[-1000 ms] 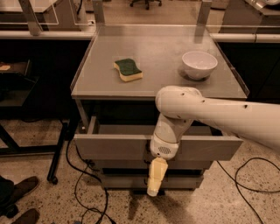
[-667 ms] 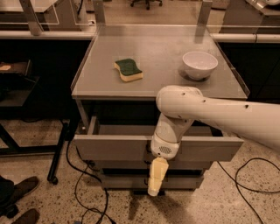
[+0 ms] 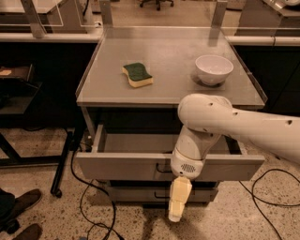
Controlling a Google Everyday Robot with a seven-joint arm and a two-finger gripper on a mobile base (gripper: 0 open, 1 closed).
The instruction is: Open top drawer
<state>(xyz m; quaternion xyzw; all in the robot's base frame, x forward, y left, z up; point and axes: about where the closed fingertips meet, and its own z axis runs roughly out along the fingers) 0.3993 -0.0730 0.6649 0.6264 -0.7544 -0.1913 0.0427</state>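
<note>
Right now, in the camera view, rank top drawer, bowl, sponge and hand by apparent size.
1. top drawer, pulled out.
2. bowl.
3. sponge, slightly smaller.
Unranked: hand, hanging before the drawer front, nearest the camera.

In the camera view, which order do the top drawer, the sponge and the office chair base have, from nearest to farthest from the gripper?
1. Top drawer, pulled out, directly behind the low-hanging gripper.
2. Sponge, on the table, left side.
3. Office chair base, far behind the table.
</note>
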